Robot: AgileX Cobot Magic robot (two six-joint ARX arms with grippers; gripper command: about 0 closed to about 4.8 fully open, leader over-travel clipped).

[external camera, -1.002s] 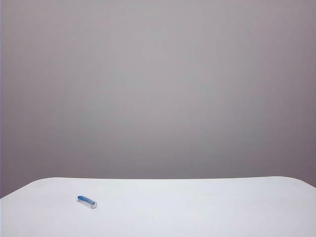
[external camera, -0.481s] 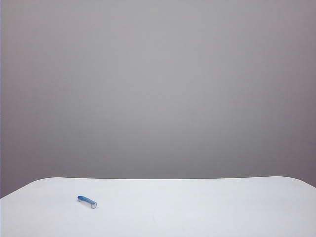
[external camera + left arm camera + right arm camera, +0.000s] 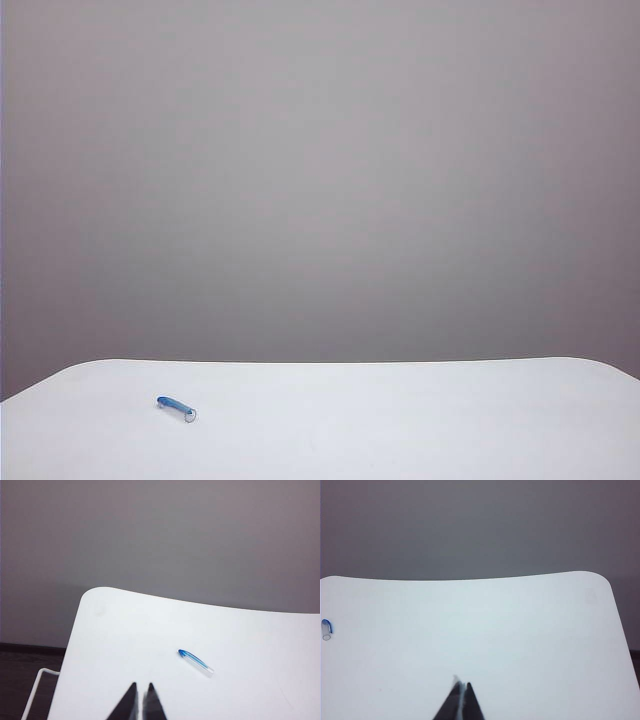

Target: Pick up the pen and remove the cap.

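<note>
Both grippers, left (image 3: pixel 141 690), right (image 3: pixel 461 687), fingers pressed together (empty), above table (image 3: pixel 400 420); pen (image 3: pixel 195 662) apart.

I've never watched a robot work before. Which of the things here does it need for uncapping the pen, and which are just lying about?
Needed:
- pen, lying on the table
- cap, still on the pen
- left gripper, shut, holding nothing
- right gripper, shut, holding nothing

Just there:
- white table
- white wire frame beside the table
</note>
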